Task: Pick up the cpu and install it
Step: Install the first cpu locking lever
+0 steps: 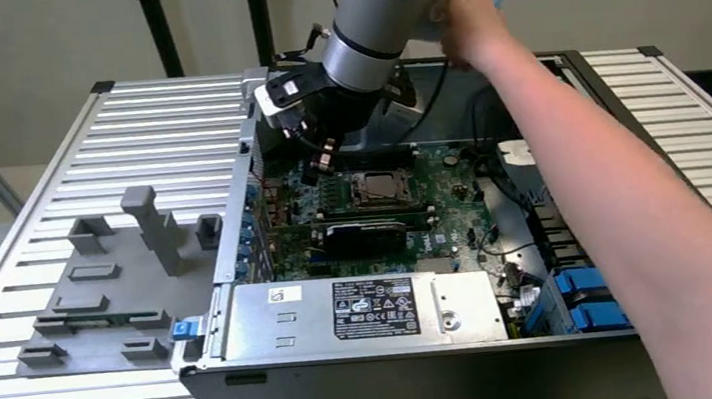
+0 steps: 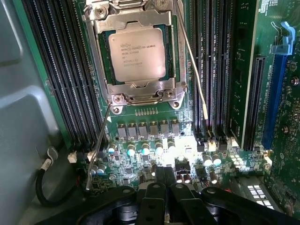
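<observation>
- Hanging over the motherboard [image 2: 150,154], the hand [image 2: 161,187] is pressed together, holding nothing.
- The cpu [image 2: 138,51] lies flat in its socket frame [image 2: 140,89]; good seating means square, no tilt.

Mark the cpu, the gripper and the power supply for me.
cpu [image 2: 138,54]: wrist view, centre of its metal top.
gripper [image 2: 165,174]: wrist view, between its fingertips.
power supply [image 1: 372,308]: exterior view, on its black label.

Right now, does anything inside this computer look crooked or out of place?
The chip sits square in its socket. Both thin wire levers angle away from the socket frame, seemingly unlatched. A person's hand rests on the robot arm.
</observation>
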`<action>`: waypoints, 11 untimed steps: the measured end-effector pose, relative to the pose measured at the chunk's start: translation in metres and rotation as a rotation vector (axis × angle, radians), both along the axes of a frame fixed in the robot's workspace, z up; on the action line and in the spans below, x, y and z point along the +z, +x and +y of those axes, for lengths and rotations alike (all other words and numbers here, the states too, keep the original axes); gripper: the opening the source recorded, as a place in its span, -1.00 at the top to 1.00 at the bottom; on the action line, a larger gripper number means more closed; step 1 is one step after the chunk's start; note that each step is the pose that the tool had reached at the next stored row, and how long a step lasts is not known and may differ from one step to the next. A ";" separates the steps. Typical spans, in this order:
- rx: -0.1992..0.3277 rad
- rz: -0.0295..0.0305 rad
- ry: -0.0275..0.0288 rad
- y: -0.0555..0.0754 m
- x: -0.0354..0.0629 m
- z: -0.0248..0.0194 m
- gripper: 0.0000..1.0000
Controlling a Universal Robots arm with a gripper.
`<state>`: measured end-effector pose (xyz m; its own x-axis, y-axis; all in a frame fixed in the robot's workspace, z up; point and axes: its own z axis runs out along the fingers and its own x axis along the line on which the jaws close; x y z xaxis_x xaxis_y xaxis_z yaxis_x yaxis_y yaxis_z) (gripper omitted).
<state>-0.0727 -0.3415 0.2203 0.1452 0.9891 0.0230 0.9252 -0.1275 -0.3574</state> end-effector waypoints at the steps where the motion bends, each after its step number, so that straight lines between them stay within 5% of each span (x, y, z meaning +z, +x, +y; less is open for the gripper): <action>1: 0.000 0.0000 0.0000 0.000 0.0000 0.0000 0.79; 11: 0.000 0.0000 0.0000 0.000 0.0000 0.0000 0.79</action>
